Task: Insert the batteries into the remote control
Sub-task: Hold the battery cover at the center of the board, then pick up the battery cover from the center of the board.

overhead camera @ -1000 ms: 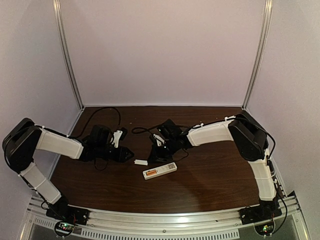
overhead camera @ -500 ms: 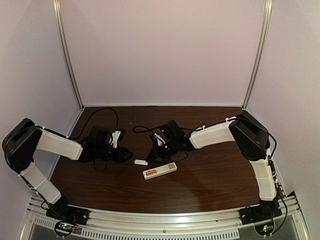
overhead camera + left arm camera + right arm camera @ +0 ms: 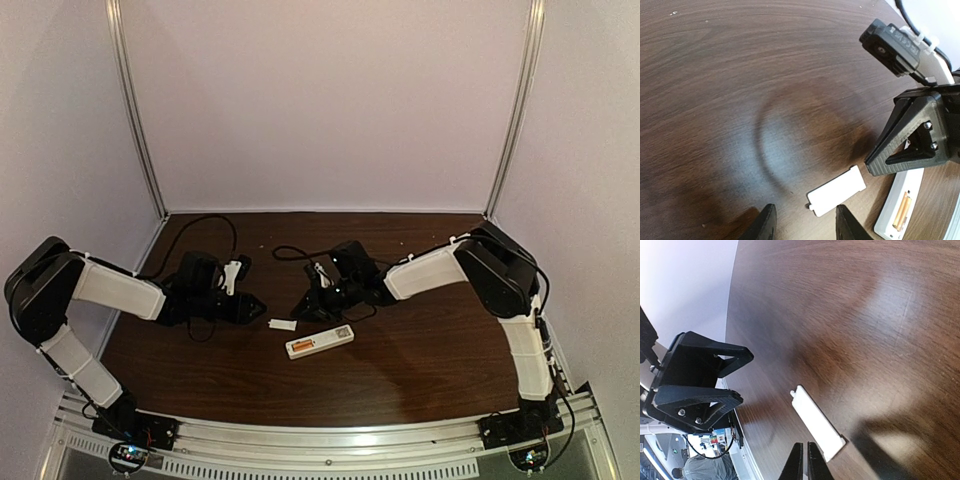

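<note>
Two grippers flank the white cover plate: the left gripper hangs half-open and empty, the right gripper pinched shut on nothing. Just beside that plate lies the remote control, the batteries apparently in its bay.

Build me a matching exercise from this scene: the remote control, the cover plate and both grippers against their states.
Things:
1. remote control
2. cover plate
3. left gripper
4. right gripper

States:
A. shut
B. open
C. detached, flat on the table
D. orange showing in its bay

Pairs: 1-D, 2-C, 3-B, 4-A.
</note>
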`<state>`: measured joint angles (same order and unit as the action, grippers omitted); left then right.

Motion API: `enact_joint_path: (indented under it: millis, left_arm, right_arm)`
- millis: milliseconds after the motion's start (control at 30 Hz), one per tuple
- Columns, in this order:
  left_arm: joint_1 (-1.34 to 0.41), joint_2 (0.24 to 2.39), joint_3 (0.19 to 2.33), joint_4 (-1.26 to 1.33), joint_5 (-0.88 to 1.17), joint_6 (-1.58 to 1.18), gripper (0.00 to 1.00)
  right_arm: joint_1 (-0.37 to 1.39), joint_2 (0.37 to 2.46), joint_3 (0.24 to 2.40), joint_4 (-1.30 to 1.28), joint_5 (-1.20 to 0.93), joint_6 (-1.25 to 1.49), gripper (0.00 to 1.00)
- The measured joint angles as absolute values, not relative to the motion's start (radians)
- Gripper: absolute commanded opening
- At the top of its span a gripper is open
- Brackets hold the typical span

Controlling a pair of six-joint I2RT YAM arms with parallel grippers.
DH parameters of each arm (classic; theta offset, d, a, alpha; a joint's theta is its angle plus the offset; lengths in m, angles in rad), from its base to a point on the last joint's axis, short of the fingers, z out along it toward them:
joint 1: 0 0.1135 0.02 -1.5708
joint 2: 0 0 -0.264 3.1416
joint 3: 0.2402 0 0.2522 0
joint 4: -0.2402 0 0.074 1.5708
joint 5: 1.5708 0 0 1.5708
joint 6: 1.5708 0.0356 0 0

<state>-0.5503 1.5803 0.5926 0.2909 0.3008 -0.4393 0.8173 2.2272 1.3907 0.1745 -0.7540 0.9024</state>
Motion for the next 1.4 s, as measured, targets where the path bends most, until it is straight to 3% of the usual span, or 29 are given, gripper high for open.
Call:
enact_joint_path:
  millis: [500,933,1400]
  left_arm:
    - [-0.550,1.584,0.586,0.295,0.318,-0.452,0.42]
    - [-0.550,1.698,0.549,0.424,0.467,-0.561,0.42]
    - [-0.517,1.860,0.551,0.680,0.657,-0.752,0.20]
  right_arm:
    - [0.818,2.272,1.433,0.080,-0.770,0.858,0.04]
    - [0.815,2.272,1.427,0.086,-0.774,0.847,0.02]
    - [0.806,2.272,1.407,0.126,-0.788,0.868,0.02]
